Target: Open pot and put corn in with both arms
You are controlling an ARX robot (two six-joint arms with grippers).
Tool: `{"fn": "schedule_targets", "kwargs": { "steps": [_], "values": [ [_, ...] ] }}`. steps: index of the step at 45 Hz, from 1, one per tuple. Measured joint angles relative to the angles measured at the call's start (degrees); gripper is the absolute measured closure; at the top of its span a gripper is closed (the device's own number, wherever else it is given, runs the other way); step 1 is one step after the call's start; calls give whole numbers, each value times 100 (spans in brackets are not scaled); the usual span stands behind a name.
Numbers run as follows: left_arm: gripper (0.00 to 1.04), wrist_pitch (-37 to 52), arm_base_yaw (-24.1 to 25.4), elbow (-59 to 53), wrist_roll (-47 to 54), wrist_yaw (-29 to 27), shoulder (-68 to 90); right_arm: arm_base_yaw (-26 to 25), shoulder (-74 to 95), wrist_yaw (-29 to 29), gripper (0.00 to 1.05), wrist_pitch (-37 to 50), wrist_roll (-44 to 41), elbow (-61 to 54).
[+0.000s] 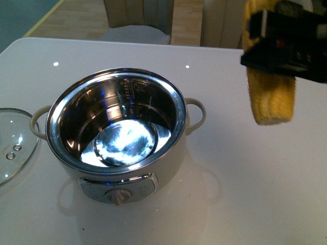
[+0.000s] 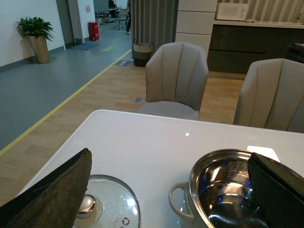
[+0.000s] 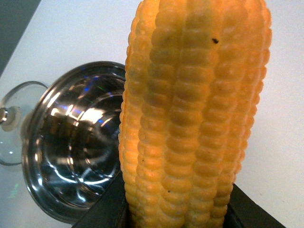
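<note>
The cream pot stands open on the white table, its shiny steel inside empty; it also shows in the left wrist view and the right wrist view. My right gripper is shut on the yellow-orange corn, holding it upright in the air to the right of the pot and above the table. The corn fills the right wrist view. My left gripper is open and empty, in the air on the near side of the pot and the lid; it is out of the front view.
The round glass lid with a chrome knob lies flat on the table left of the pot. Two grey chairs stand beyond the table's far edge. A white table spreads around the pot.
</note>
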Motion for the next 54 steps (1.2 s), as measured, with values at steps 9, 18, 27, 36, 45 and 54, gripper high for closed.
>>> {"fn": "schedule_targets", "kwargs": {
  "steps": [9, 18, 27, 36, 45, 54],
  "values": [
    [7, 0, 0, 0, -2, 0, 0, 297, 693, -44, 73, -168, 365, 824],
    [7, 0, 0, 0, 0, 0, 0, 459, 1233, -87, 72, -306, 546, 1427],
    [7, 0, 0, 0, 0, 0, 0, 529, 1620, -105, 69, -372, 726, 1853],
    [7, 0, 0, 0, 0, 0, 0, 590, 1993, -129, 68, -385, 887, 2103],
    [7, 0, 0, 0, 0, 0, 0, 717, 2369, -214, 67, -404, 1071, 2286],
    [7, 0, 0, 0, 0, 0, 0, 822, 2747, -280, 67, -468, 1250, 2588]
  ]
}}
